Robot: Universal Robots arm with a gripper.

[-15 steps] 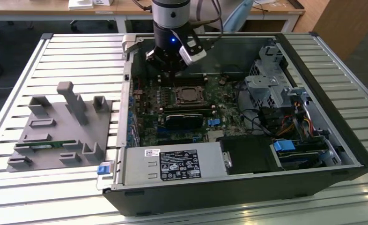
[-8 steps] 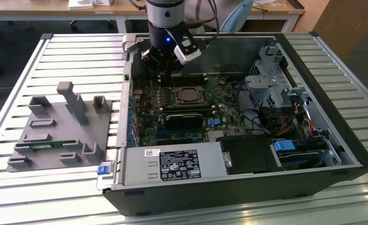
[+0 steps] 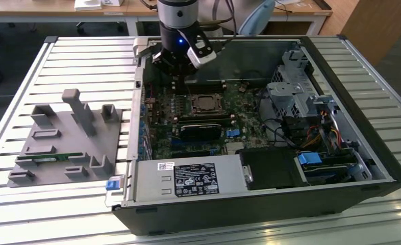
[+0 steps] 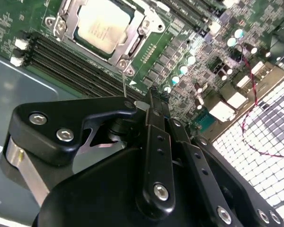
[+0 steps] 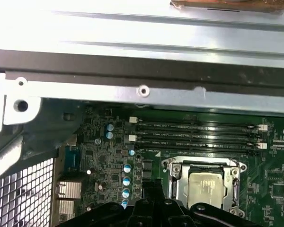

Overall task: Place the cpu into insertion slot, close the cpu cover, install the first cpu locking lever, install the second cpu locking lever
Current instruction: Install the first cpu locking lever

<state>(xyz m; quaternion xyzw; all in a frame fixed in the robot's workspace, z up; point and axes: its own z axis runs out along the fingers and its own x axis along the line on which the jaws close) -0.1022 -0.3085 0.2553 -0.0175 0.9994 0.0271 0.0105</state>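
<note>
**Exterior view.** The gripper [image 3: 180, 80] hangs inside the open computer case [image 3: 255, 214], over the green motherboard [image 3: 163, 138]. It is just beyond the cpu [image 3: 205, 104], which we find seated in the insertion slot [image 3: 193, 102].

**Second wrist view.** We see the fingers [image 4: 154, 123] pressed together with nothing between them. The cpu cover [image 4: 132, 47] lies flat around the chip.

**First wrist view.** The cpu sits framed by the cover, just beside the long memory slots [image 5: 199, 135].
</note>
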